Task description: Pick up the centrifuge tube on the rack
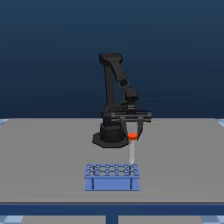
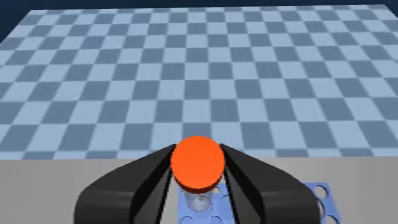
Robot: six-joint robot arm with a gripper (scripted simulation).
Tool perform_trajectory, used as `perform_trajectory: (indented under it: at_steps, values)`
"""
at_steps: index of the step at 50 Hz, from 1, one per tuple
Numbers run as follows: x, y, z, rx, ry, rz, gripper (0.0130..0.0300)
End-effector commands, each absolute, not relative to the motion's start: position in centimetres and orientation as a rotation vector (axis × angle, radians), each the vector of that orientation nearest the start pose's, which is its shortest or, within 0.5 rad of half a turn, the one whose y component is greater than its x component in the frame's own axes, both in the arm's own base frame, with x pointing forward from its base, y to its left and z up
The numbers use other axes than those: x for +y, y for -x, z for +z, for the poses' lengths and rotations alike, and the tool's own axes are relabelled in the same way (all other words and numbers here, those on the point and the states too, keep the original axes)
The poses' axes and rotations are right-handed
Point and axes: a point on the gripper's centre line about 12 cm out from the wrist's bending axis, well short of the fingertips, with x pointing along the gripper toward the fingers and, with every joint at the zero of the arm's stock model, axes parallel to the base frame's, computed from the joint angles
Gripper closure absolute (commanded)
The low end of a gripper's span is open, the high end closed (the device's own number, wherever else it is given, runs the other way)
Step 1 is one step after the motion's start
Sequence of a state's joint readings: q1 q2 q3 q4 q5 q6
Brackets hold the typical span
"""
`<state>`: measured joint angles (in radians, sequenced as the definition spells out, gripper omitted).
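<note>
Clenched on the orange-red cap of the centrifuge tube [image 1: 132, 149], the jaws of the gripper [image 1: 132, 134] press it from both sides. Largest is the grey table [image 1: 50, 160], with the black arm [image 1: 116, 100] at its middle. Nearer stands the blue rack [image 1: 112, 176]. That pale tube hangs upright, its lower end at the rack's far right holes.

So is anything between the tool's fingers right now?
Yes: the tube's orange cap sits between the tool's two dark fingers, clearest in the wrist view. The exterior view shows the tube hanging below, over the rack.
</note>
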<state>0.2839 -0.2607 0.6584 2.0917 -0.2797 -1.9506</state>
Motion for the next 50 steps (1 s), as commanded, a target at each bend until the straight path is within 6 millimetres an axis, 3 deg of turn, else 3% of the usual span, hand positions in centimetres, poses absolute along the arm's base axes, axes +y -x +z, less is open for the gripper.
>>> perform_trajectory:
  at_steps: [1,50]
  values:
    - [7.19,-34.89,26.0,0.524,0.0,0.0,0.03]
    - [7.19,-34.89,26.36,0.524,0.0,0.0,0.03]
